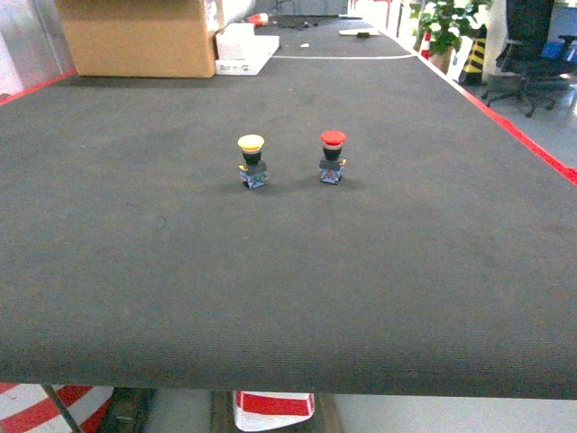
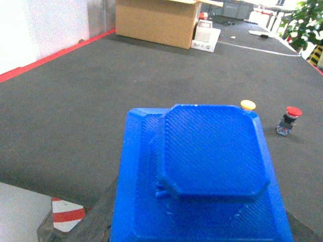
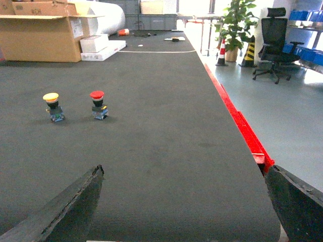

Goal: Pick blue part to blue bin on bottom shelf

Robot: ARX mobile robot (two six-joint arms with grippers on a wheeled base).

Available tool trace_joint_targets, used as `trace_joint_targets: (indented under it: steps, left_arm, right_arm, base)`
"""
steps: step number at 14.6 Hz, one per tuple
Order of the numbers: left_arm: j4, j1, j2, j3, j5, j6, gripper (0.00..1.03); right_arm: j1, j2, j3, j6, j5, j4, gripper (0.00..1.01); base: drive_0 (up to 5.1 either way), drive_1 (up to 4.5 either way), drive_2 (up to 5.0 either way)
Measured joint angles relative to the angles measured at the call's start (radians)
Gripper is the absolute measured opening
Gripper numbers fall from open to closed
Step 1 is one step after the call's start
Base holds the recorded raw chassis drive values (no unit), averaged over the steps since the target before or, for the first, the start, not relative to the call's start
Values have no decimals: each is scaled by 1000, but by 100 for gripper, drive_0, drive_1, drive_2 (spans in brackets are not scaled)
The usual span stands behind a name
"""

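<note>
Ribbing covers the blue part [image 2: 202, 171], which fills the near foreground of the left wrist view. It is a flat, saturated-blue slab of fine printed lines, with a raised eight-sided plate set on a wider base whose near edge runs out of view. The left gripper [image 2: 202, 234] is clenched on it: one dark finger [image 2: 98, 217] shows at the part's left flank and another just shows at its lower right corner. The part hangs over the near edge of the table [image 1: 135, 298], with light floor and a red-and-white stripe showing below it at the left.

The right gripper [image 3: 182, 170] is released, its two dark fingers spread wide with nothing between them, low over the dark ribbed mat near the table's red right border.

Farther out, at mid-table, a yellow push button [image 1: 251, 161] stands upright, with a red push button [image 1: 333, 156] near it to the right, the two apart. At the far left sits a cardboard box [image 1: 135, 36], with a white box [image 1: 243, 50] just beside it on the right.
</note>
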Motion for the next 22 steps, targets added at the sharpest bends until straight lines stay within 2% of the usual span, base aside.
trace_joint_targets:
  steps: [22]
  left_arm:
    - [-7, -1, 6, 0, 0, 0, 43]
  right_arm:
    - [0, 0, 0, 0, 0, -8, 98]
  base:
    - [-160, -160, -160]
